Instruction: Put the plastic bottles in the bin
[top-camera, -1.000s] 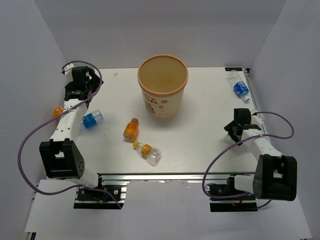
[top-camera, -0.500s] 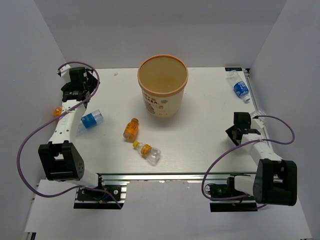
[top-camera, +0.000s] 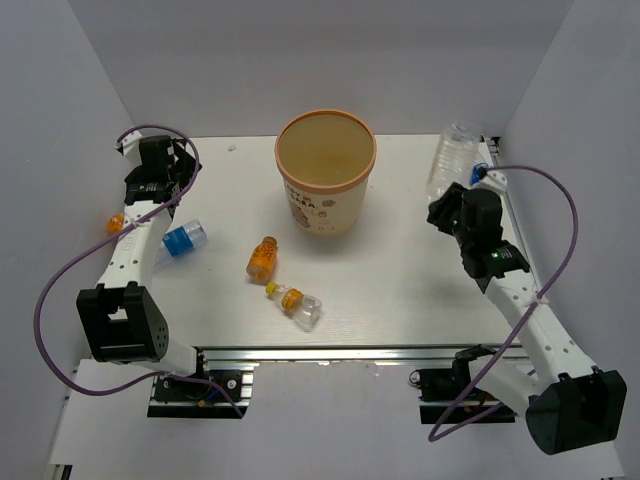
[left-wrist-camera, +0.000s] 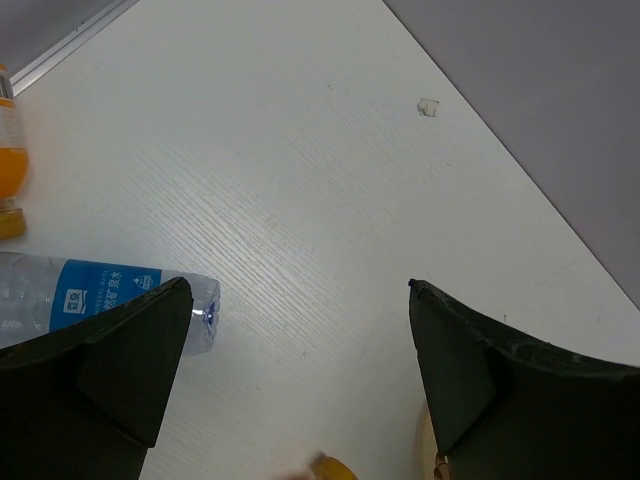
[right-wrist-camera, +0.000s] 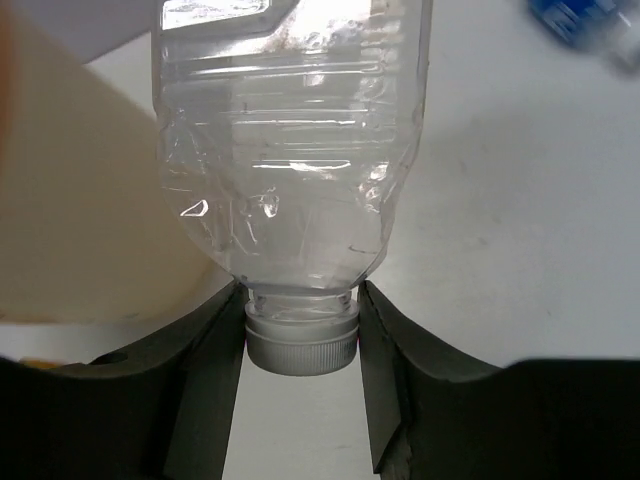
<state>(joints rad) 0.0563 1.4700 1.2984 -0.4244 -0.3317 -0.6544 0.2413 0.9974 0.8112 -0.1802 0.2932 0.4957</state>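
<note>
My right gripper (top-camera: 449, 207) is shut on the capped neck of the larger ribbed clear bottle (top-camera: 450, 158) and holds it in the air, to the right of the bin (top-camera: 326, 218). In the right wrist view, the fingers (right-wrist-camera: 215, 350) clamp the grey cap and the bottle (right-wrist-camera: 290, 150) points away. My left gripper (top-camera: 160, 152) is open and empty at the back left. An orange bottle (top-camera: 262, 258), a clear bottle with a yellow cap (top-camera: 298, 304) and a blue-label bottle (top-camera: 185, 239) lie on the table.
A small orange bottle (top-camera: 117, 222) lies at the table's left edge, also in the left wrist view (left-wrist-camera: 8, 160) beyond the blue-label bottle (left-wrist-camera: 90, 300). Another blue bottle (right-wrist-camera: 590, 25) lies at the back right. Grey walls enclose the table.
The right arm has swung up and back from low at the right edge. It now holds the ribbed bottle, which was not seen in it before. The left arm has barely moved.
</note>
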